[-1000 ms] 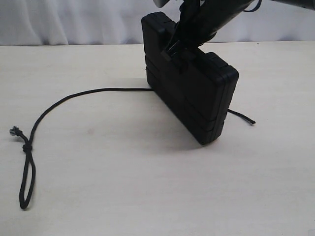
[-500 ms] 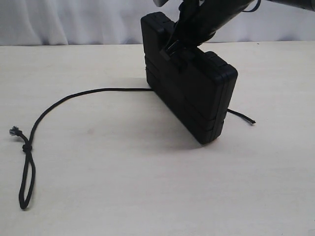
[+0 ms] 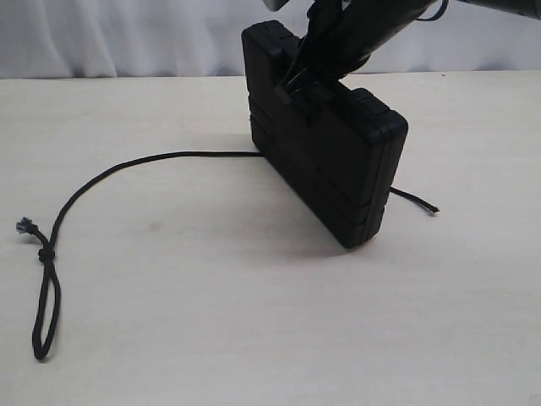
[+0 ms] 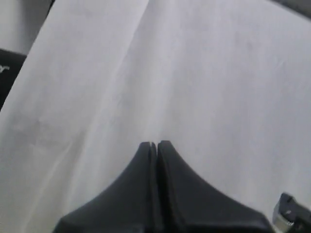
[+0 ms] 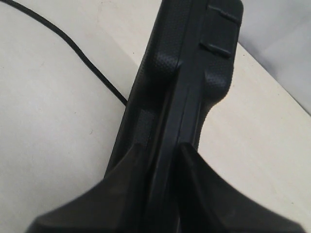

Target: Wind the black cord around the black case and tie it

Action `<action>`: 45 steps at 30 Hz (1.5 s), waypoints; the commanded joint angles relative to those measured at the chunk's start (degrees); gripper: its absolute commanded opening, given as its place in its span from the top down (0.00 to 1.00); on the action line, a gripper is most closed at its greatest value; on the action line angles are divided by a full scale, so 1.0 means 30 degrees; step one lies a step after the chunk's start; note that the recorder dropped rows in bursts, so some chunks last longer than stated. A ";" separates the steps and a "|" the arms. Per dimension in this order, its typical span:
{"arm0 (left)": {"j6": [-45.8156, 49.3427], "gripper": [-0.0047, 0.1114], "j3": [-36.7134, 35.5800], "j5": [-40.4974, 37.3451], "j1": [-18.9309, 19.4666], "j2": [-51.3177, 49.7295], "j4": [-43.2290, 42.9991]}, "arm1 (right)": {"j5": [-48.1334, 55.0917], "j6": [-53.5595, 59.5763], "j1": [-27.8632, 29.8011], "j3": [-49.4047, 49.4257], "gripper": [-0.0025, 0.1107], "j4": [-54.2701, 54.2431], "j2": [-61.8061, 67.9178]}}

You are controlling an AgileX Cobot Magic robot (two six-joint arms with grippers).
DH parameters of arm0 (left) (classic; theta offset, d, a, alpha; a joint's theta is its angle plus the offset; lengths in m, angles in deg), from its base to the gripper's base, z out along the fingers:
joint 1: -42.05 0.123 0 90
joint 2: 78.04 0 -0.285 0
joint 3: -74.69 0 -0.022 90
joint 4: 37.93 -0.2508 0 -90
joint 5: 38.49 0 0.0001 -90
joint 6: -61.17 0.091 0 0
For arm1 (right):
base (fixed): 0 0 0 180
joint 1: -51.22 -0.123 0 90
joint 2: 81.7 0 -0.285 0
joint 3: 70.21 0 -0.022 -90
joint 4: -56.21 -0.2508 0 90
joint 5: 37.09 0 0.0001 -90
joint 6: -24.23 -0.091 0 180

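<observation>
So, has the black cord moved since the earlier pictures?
No. The black cord keeps its place across the table, knotted loop included.

Exterior looks across table [image 3: 211, 338], right wrist close above shared black case [image 5: 189, 73], left wrist faces cloth [image 4: 194, 73]

Pale beige wood-grain tabletop [image 3: 254, 338], matte, evenly lit. White creased fabric backdrop [image 3: 127, 38] hangs behind its far edge.

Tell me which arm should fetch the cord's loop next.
Left, likely. The right claw grips the black case, propping it upright; the left claw is shut and empty, and the black cord's loop lies on its side.
</observation>
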 commanded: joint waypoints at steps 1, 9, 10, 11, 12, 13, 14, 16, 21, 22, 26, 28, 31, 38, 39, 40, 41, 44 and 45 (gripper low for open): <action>0.0837 0.96 0.4762 -0.6231 -0.0141 -0.4967 -0.2961 | 0.5778 -0.0316 0.0054 0.1250 0.94 -0.1348 0.1800; 0.2420 0.96 1.2340 -2.0418 -0.0141 -1.5639 -0.6761 | 0.5778 -0.0316 0.0054 0.1250 0.94 -0.1348 0.1800; 0.2635 0.96 1.2719 -2.1073 -0.0141 -1.6568 -0.6274 | 0.5778 -0.0316 0.0054 0.1250 0.94 -0.1348 0.1800; 0.3128 0.96 1.3018 -2.1617 -0.0141 -1.7680 -0.5396 | 0.5778 -0.0316 0.0054 0.1250 0.94 -0.1348 0.1800; 0.3740 0.96 1.3103 -2.1907 -0.0141 -1.8708 -0.4360 | 0.5778 -0.0316 0.0054 0.1250 0.94 -0.1348 0.1800; 0.4444 0.96 1.3103 -2.1947 -0.0141 -1.9653 -0.3562 | 0.5778 -0.0316 0.0054 0.1250 0.94 -0.1348 0.1800; 0.5049 0.96 1.3061 -2.1947 -0.0141 -2.0605 -0.2812 | 0.5778 -0.0316 0.0054 0.1250 0.94 -0.1348 0.1800; 0.5270 0.94 1.3061 -2.1911 -0.0141 -2.2210 -0.2455 | 0.5734 -0.0316 0.0054 0.1250 0.94 -0.1348 0.1800; 0.5270 0.76 1.2297 -2.0392 -0.0141 -2.5119 -0.2416 | 0.5734 -0.0375 0.0054 0.1250 0.94 -0.1382 0.1800; 0.5311 0.70 1.2082 -1.9986 -0.0141 -2.5575 -0.2416 | 0.5734 -0.0375 0.0054 0.1250 0.94 -0.1382 0.1800; 0.4774 0.47 1.1202 -1.8816 -0.0141 -2.8105 -0.2416 | 0.5734 -0.0375 0.0054 0.1250 0.94 -0.1382 0.1800; 0.4509 0.47 1.1162 -1.8740 -0.0141 -2.9107 -0.1739 | 0.5734 -0.0375 0.0054 0.1250 0.94 -0.1382 0.1800; 0.4509 0.47 1.0898 -1.8441 -0.0141 -3.0569 -0.1663 | 0.5734 -0.0375 0.0054 0.1250 0.94 -0.1382 0.1800; 0.1737 0.61 1.0114 -1.3234 -0.0098 -3.1881 -0.2236 | 0.5734 -0.0375 0.0054 0.1250 0.94 -0.1382 0.1800; 0.1693 0.69 0.9953 -1.3160 -0.0043 -3.2227 -0.2598 | 0.5734 -0.0375 0.0054 0.1250 0.94 -0.1382 0.1800; 0.1693 0.76 0.9905 -1.3201 -0.0043 -3.2468 -0.2598 | 0.5734 -0.0375 0.0054 0.1250 0.94 -0.1382 0.1800; 0.1693 0.82 0.9905 -1.3156 -0.0043 -3.2568 -0.2555 | 0.5704 -0.0375 0.0054 0.1250 0.94 -0.1378 0.1800; 0.1828 0.96 0.9905 -1.2916 -0.0043 -3.2525 -0.2099 | 0.5704 -0.0375 0.0054 0.1250 0.94 -0.1378 0.1800; 0.1904 0.96 0.9905 -1.2768 -0.0043 -3.2525 -0.1682 | 0.5704 -0.0375 0.0054 0.1250 0.94 -0.1378 0.1800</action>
